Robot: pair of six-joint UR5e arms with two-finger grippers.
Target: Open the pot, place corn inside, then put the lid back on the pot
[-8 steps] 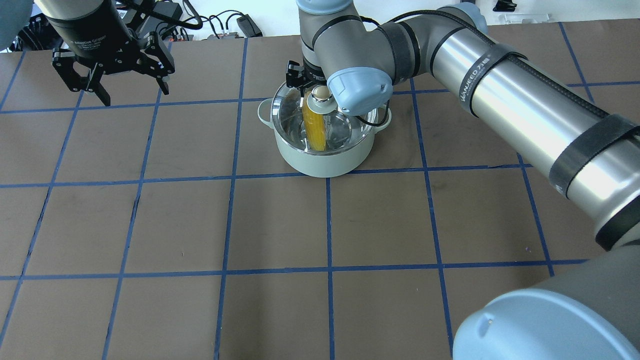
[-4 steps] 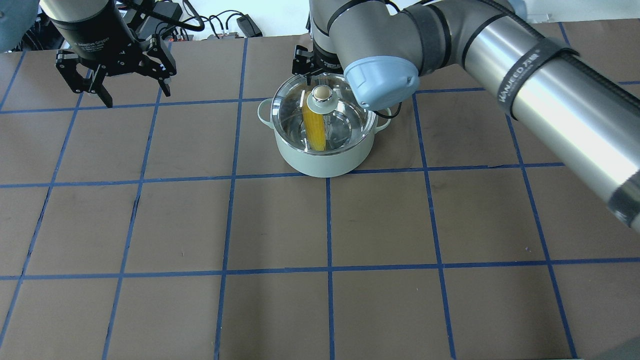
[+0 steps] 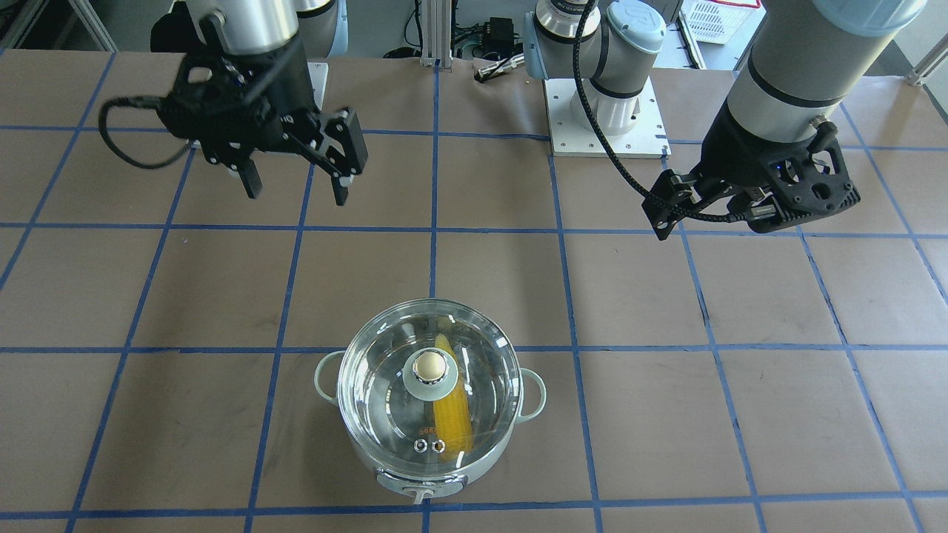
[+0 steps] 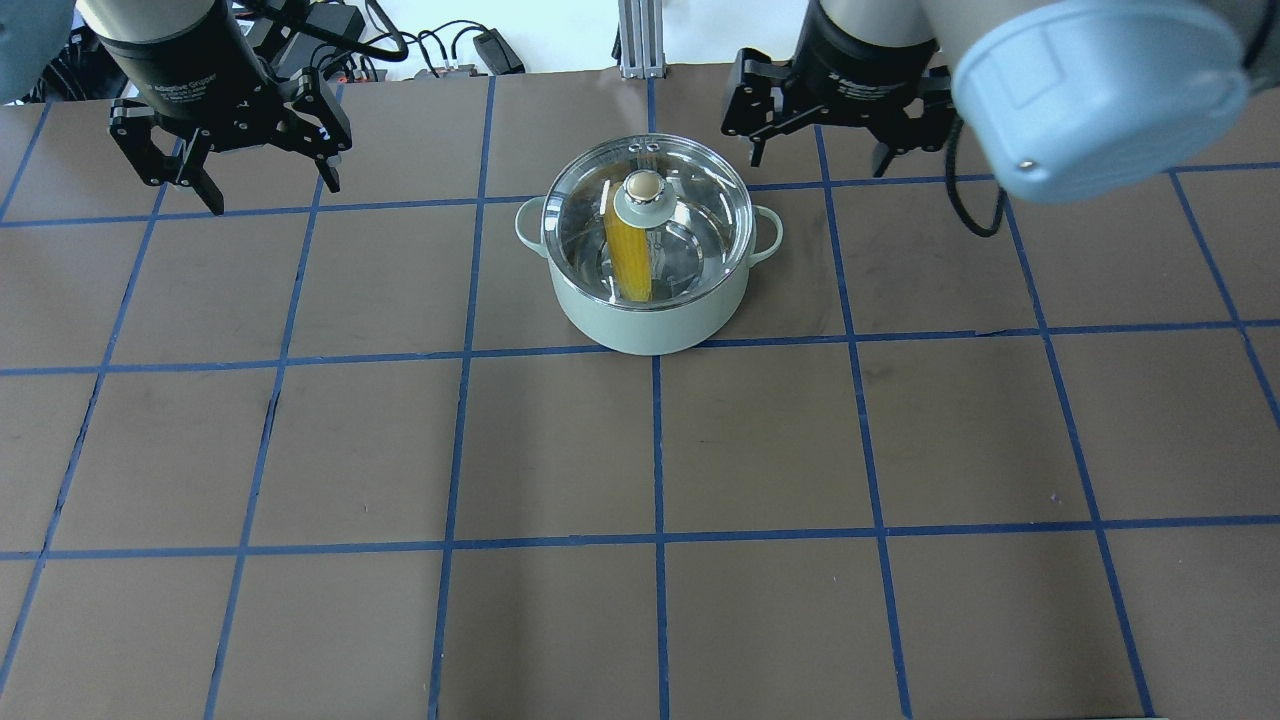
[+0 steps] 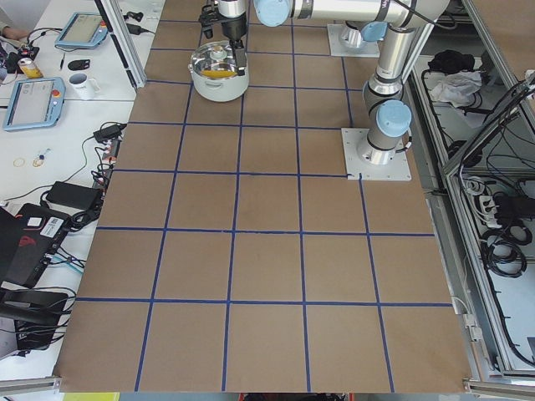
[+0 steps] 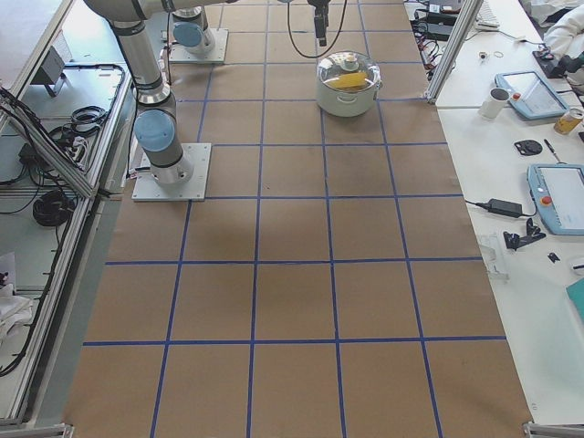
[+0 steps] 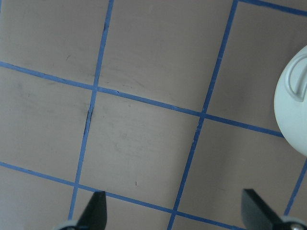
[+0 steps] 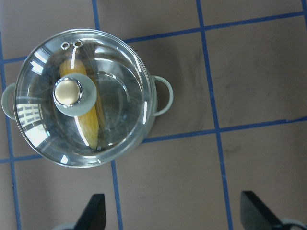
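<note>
Pot (image 4: pixel 650 325) is sitting on the far middle of the desk (image 4: pixel 560 450), with the lid (image 4: pixel 690 215) resting flat on its rim. Corn (image 4: pixel 630 262) is lying inside under the glass, tapered end toward the robot. Left fingers (image 7: pixel 93 213) are hanging spread open over bare desk, holding nothing, well apart from the pot. Right fingers (image 8: pixel 93 213) are also spread open and holding nothing, hovering near the pot's far right side without touching it. Cables (image 4: pixel 430 45) are trailing along the far edge. The right arm's blue-grey joint cap (image 4: pixel 1100 95) is blocking the overhead view's top right corner. The right wrist view is looking down on the whole lid, showing its vent holes (image 8: pixel 70 44). The left wrist view is catching only the pot's edge. The side views are adding a mug (image 5: pixel 81 82) and tablets (image 5: pixel 32 104) on side tables. A second ago the right arm was hanging over the pot and covering part of the lid. Now it is pulled away and the whole lid is showing. Pot, lid, corn and left fingers are staying put.
</note>
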